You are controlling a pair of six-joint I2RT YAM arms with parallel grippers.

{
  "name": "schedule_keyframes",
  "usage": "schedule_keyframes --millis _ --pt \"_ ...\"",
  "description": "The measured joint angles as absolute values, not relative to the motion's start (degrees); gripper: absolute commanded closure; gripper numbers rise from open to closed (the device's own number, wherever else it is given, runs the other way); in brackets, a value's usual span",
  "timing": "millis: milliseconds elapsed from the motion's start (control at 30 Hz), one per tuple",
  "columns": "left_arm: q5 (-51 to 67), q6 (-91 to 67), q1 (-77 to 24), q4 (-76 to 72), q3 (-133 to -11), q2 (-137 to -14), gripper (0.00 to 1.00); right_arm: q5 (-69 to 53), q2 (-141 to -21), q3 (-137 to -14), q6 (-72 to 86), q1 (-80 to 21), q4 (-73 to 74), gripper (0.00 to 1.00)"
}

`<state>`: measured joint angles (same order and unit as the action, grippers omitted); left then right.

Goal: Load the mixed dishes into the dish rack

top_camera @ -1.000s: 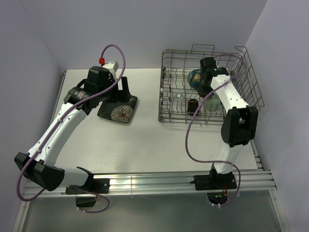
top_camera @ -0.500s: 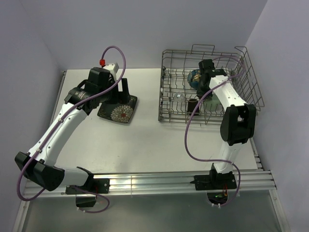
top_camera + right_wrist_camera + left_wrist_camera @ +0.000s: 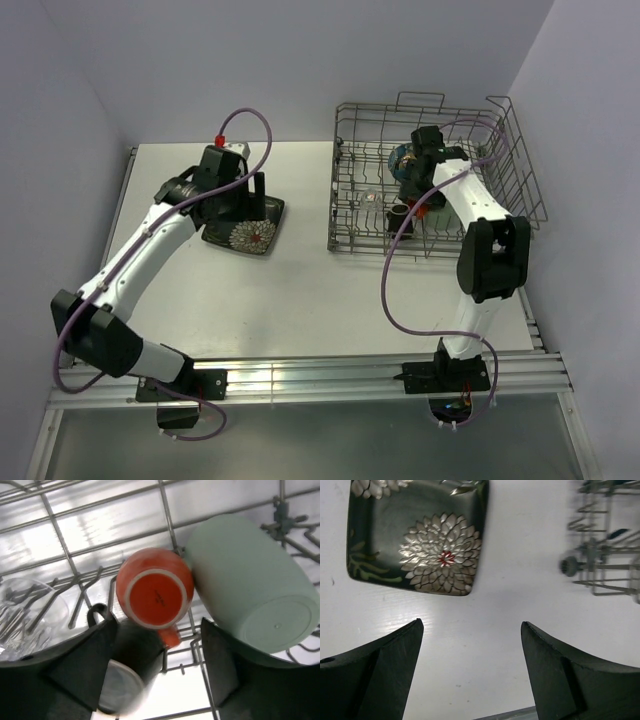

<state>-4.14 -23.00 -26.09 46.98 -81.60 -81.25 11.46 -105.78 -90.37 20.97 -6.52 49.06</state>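
- Two grippers are in view, one on each side of the dish rack's [image 3: 522, 175] left wall.
- The left gripper [image 3: 471, 626] hangs over the table [image 3: 300, 290] left of the rack, jaws spread wide and empty.
- The dark square plate [image 3: 417, 535] lies flat on the table, left of the rack and well apart from it.
- The right gripper [image 3: 156, 630] is inside the rack, jaws wide apart and clasping nothing.
- In the rack, the small orange mug [image 3: 155, 590] sits bottom-up, touching the pale green cup [image 3: 250, 595].
- The dark brown mug [image 3: 132, 665] is just beside the orange one, and the clear glass [image 3: 30, 615] is nearer the rack's left wall.
- The dark-blue bowl [image 3: 402, 157] stands toward the rack's far side.
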Motion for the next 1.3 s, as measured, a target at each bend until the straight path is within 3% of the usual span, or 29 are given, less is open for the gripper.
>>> schedule_keyframes --millis 133,667,1033,1300 --pt "-8.60 -23.16 -25.96 47.90 -80.01 -85.80 0.16 12.53 -104.99 -90.85 20.47 -6.87 48.93 0.16" --pt "-13.82 -27.94 -24.86 46.09 -75.16 -89.93 0.16 7.25 -97.03 -94.30 20.80 -11.09 50.41 0.16" --pt "-3.53 -35.66 -3.16 39.29 -68.07 -91.26 0.18 0.54 -92.16 -98.98 22.59 -12.21 52.36 0.17" --pt "2.24 -34.02 4.23 36.49 -74.76 -105.69 0.20 -8.23 -89.30 -98.94 23.35 -16.82 53.36 0.17"
